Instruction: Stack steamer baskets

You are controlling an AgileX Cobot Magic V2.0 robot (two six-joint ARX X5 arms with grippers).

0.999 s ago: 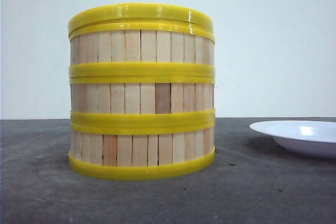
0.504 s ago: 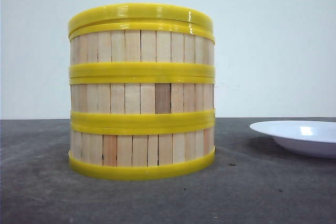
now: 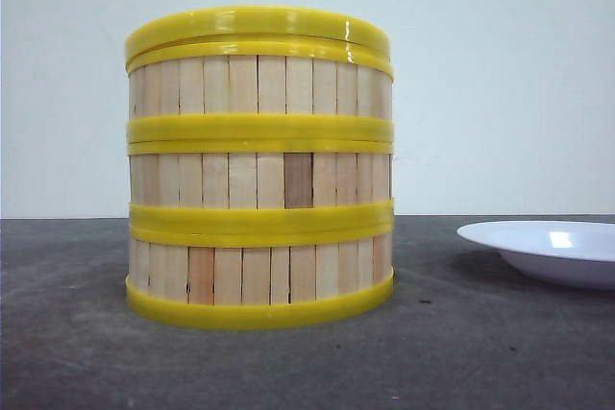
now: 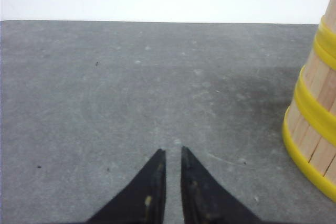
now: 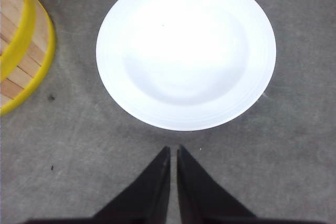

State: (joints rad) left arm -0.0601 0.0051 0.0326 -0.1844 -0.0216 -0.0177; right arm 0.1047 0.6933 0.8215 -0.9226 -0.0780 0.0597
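Steamer baskets point(image 3: 259, 180) stand stacked between both arms; left end effector point(image 4: 172, 153) and right end effector point(image 5: 173, 150), seemingly pressed together, hold nothing.

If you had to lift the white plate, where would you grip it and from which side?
Probably at the near rim of the white plate, coming in low with the right gripper, which points at it. The plate is shallow and its raised rim overhangs the table, leaving room for one finger underneath.
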